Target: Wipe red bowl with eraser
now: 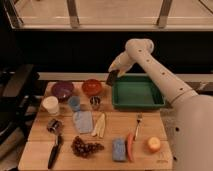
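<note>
Gripper (113,75) sits at the centre of the frame, a little above the middle, pointing down and to the left, its two fingers clamped on the small dark brown-black rectangular eraser (111,79). The eraser hangs over the upper left corner of the tray, just right of the red bowl and apart from it.

Reaching in from the right edge, the white jointed robot arm (162,82) bends at the top centre. Below it the light wooden table (117,120) fills the lower half. On its upper right stands the rectangular green plastic tray (137,106).

At the upper left of the table sits the round purple bowl (62,90), and just beside it to the right the small round red-orange bowl (92,87) with a darker glossy inside.

A blue-grey cloth (83,121) lies at the middle left. Dark purple grapes (86,147) lie at the lower centre, and a black-handled tool (54,150) at the lower left. The blue sponge (119,149) touches an orange carrot (130,146). A white cup (50,105), a small blue cup (74,103) and a small metal cup (95,102) stand in a row below the bowls. A round orange fruit (154,144) and a silver fork (138,125) are at the lower right.
</note>
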Available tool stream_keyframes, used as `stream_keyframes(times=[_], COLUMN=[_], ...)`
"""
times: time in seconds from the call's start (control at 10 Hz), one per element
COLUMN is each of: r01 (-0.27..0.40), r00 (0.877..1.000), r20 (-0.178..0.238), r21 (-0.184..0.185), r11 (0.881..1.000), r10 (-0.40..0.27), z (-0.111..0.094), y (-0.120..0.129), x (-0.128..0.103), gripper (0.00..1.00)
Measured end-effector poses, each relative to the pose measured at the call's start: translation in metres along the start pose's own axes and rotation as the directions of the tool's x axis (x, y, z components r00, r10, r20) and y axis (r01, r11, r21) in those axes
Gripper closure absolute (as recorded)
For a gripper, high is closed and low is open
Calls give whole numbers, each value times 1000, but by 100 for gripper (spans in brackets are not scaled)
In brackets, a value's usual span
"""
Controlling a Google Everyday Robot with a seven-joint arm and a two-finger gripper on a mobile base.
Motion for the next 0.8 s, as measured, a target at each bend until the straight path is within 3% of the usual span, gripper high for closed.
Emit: stream_keyframes(times=[0.4,0.8], r01=[148,156], r00=[989,988], r20=[1,2], r21=[72,75], r11=[986,985], r10=[-148,-157], z=[46,48], y=[-63,-67], x=[-10,-12], gripper=[100,100])
